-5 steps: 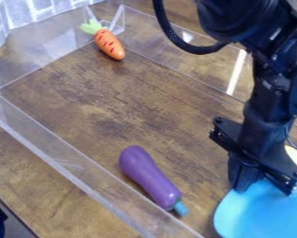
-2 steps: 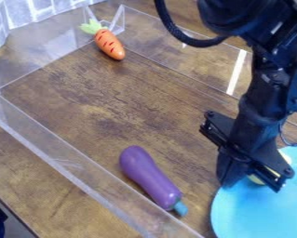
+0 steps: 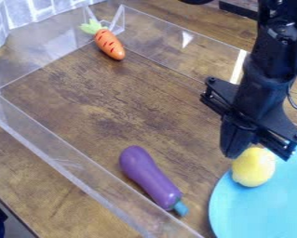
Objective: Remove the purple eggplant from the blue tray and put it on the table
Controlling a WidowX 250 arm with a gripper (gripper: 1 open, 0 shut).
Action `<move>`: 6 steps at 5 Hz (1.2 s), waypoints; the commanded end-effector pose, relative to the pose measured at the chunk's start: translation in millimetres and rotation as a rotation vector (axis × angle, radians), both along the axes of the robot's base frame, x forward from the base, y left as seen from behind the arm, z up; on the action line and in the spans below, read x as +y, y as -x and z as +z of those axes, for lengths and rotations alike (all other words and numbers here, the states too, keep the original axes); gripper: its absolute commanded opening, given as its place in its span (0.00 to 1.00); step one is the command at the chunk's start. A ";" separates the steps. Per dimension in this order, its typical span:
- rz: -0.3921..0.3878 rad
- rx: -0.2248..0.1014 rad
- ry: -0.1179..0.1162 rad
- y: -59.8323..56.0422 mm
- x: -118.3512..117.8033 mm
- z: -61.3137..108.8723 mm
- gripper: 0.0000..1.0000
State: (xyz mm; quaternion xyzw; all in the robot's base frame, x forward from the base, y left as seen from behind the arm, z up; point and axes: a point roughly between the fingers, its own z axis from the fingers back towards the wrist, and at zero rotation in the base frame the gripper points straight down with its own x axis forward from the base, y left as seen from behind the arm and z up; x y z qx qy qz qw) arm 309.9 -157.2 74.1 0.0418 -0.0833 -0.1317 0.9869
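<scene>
The purple eggplant [image 3: 152,177] lies on the dark wood table [image 3: 126,102], its teal stem end pointing toward the front edge, just left of the blue tray [image 3: 244,216]. The tray shows only partly at the bottom right corner. My gripper [image 3: 241,147] hangs above the tray's far rim, to the right of the eggplant and apart from it. Its fingers are shut with nothing between them.
A yellow lemon [image 3: 252,167] sits at the tray's upper edge, right beside my fingertips. An orange carrot [image 3: 108,43] lies at the far left of the table. Clear acrylic walls [image 3: 51,149] edge the tabletop on the left and back.
My arm has risen, uncovering the lemon. The eggplant has stayed in place on the table.
</scene>
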 end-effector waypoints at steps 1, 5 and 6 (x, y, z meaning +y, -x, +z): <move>0.039 -0.079 0.042 -10.5 8.6 16.5 1.00; 0.198 -0.057 0.030 -6.2 5.2 15.4 1.00; 0.164 -0.042 0.029 -4.5 -4.6 9.0 1.00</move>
